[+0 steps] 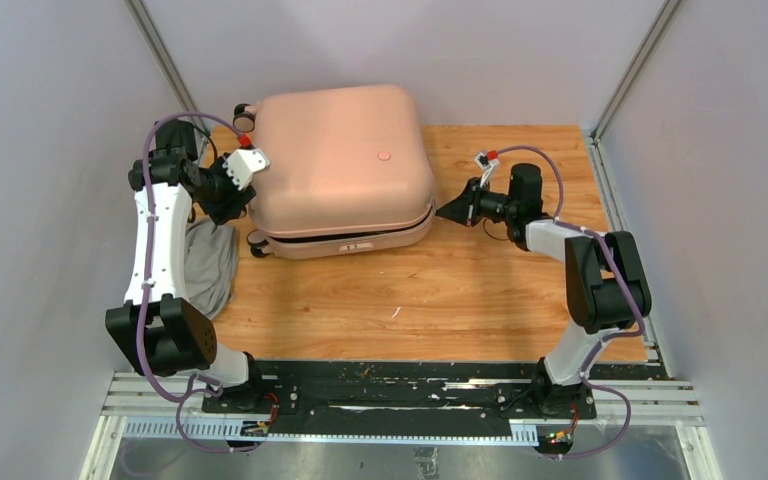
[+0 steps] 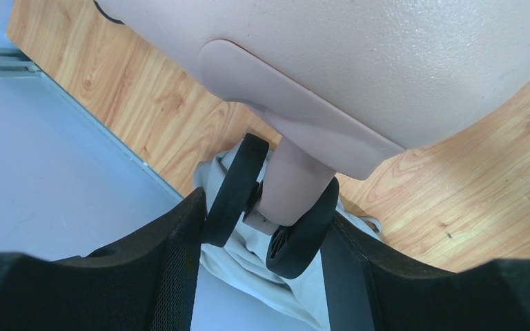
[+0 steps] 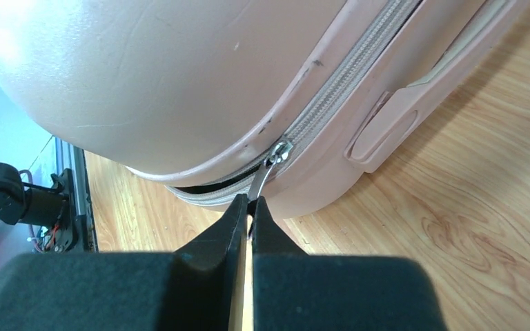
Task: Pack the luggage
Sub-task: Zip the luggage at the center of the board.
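Item: luggage (image 1: 340,160), lying flat toward the far left corner of the counter (image 1: 460,290), lid down, zip partly undone along the near right corner.
Step in hand: zipping shut, by my reading.
Right end effector (image 3: 250,207): clenched on the zipper pull (image 3: 262,181).
Left end effector (image 2: 263,214): half open, fingers clasping the caster wheel (image 2: 231,189) (apparently bracing the case), grey cloth (image 1: 210,265) beneath.
Next move: open the right fingers, releasing the pull.
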